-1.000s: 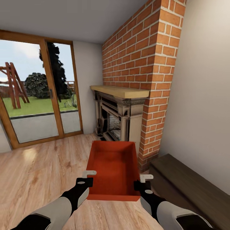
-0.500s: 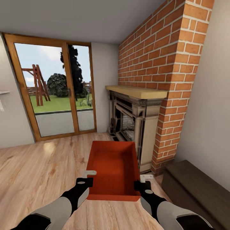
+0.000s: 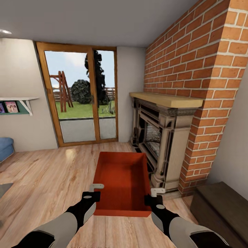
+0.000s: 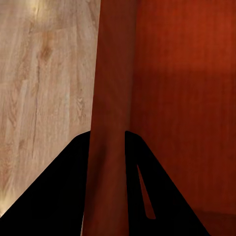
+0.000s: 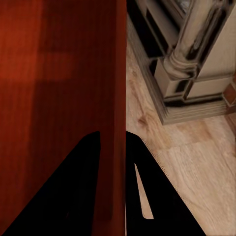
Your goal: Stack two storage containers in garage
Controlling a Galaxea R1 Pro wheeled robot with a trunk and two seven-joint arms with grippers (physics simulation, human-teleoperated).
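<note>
An orange-red storage container (image 3: 122, 182) is held level in front of me above the wood-plank floor of the living room. My left gripper (image 3: 93, 191) is shut on its left wall (image 4: 110, 123) and my right gripper (image 3: 154, 195) is shut on its right wall (image 5: 112, 113). In both wrist views the thin wall runs between the two black fingers. The bin is lidless and holds nothing.
A red-brick fireplace (image 3: 162, 137) with a wooden mantel stands close on the right. A dark bench (image 3: 220, 206) lies at lower right. Wood-framed glass doors (image 3: 82, 96) are at the back. A blue sofa edge (image 3: 5, 148) and a wall shelf (image 3: 15, 105) show at left.
The whole view has swung left: fireplace and glass doors shifted right in the picture, and the sofa and shelf came into view. The container stays in both grippers, unchanged.
</note>
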